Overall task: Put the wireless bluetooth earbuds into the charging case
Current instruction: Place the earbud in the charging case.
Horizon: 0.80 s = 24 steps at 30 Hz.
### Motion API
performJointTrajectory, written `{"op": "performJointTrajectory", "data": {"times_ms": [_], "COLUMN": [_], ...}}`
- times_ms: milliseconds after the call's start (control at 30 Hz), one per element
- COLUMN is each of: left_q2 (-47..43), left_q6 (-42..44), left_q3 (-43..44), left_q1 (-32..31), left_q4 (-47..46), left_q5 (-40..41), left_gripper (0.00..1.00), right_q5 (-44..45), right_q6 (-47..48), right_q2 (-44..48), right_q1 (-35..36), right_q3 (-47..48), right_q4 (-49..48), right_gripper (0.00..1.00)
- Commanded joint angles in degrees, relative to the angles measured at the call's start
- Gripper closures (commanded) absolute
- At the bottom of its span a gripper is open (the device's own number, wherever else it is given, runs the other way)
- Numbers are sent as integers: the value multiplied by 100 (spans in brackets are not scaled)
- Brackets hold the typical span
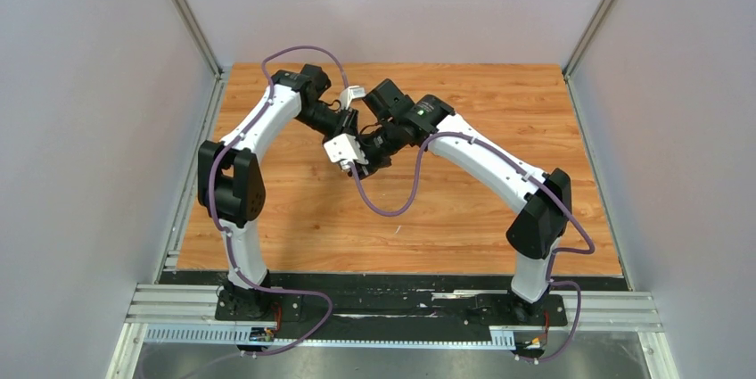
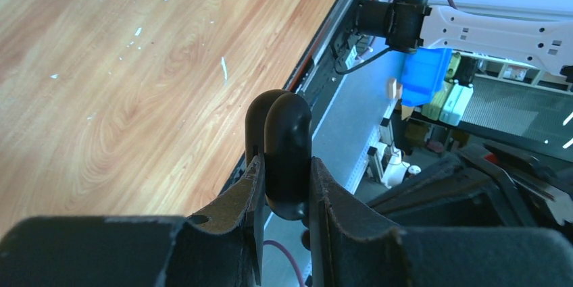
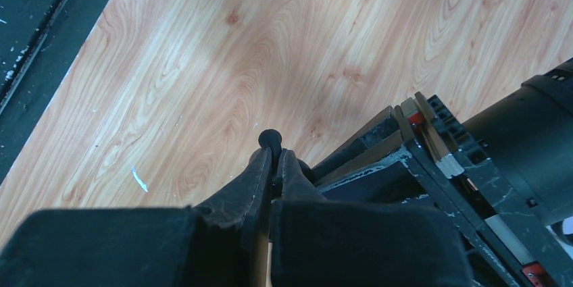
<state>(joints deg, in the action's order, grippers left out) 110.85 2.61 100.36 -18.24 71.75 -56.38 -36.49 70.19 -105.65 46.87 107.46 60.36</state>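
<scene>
Fingers (image 3: 260,175) of the right gripper (image 3: 276,157) are pinched tight on a tiny black earbud (image 3: 270,138). Only its small round knob shows above their tips. Close by, the left gripper (image 2: 287,165) clamps the black charging case (image 2: 287,132), a glossy shell of two rounded lobes with a seam between them, standing upright between its pads. Both are held above the wooden table (image 1: 294,218), toward its middle.
</scene>
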Motion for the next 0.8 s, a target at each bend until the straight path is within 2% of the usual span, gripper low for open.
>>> {"op": "performJointTrajectory", "data": {"times_ms": [0,400,767], "left_q2": [-501,-423,-341], "left_q6": [-62,71,209], "left_q3": [-89,-33,-60], "left_q1": [13,13,27], "left_q4": [-46,2,103], "left_q5": [-398,-359,-279], "left_gripper": [100,100,100], "right_q5": [197,563,452], "right_q6": [-25,56,-4], "right_q2": [224,359,333], "right_q1": [83,92,87], "right_q3": [-96,-268,94], "right_q4": [-433,-168,86], "right_gripper": [100,100,100]}}
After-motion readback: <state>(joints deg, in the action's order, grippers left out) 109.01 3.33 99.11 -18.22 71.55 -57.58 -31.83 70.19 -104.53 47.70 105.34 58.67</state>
